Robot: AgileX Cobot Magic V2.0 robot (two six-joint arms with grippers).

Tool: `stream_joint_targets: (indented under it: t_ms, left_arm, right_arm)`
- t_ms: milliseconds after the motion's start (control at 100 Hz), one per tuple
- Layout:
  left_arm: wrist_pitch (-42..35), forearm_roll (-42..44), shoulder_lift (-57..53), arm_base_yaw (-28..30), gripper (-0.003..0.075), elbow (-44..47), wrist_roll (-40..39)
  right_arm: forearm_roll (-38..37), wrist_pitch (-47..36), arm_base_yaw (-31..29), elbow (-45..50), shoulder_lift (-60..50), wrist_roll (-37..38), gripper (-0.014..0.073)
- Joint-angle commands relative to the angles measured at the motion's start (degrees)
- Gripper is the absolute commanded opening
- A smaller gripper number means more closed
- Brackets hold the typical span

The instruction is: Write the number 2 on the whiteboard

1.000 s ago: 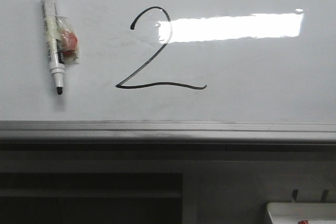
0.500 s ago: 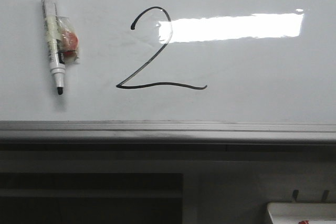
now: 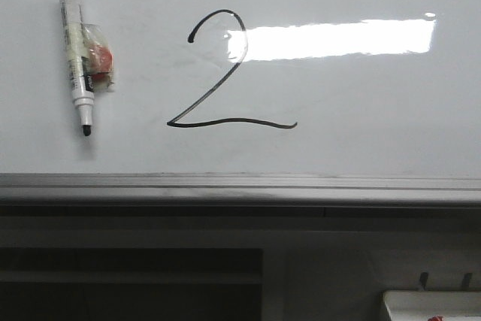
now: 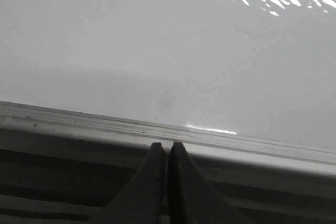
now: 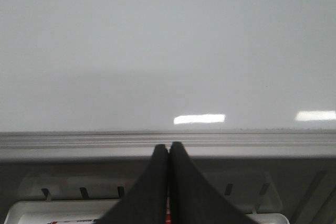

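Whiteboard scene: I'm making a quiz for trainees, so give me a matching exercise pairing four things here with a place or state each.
Things:
1. marker
2. number 2
3. left pincer
4. white tray

Places or states:
A. shut, holding nothing, in front of the whiteboard's grey edge rail
B. drawn in black, its loop overlapping the bright light reflection
C. below the whiteboard, at the front view's lower right corner
D. on the whiteboard's left side, tip pointing down

Pairs: 1-D, 2-B, 3-A, 4-C
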Motion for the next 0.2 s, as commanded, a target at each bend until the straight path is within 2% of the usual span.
stream_joint_targets:
  t_ms: [0, 190]
  left_arm:
    - [-2.8, -0.6, -1.5, -0.4, -0.0020, 0.7, -0.1]
    - [-2.8, -0.6, -1.5, -0.4, -0.0020, 0.7, -0.1]
  right_arm:
    - [0.5, -1.3, -0.4, 1.6, -1.2, 0.1, -0.0060]
    - [0.5, -1.3, -0.4, 1.6, -1.2, 0.1, -0.0060]
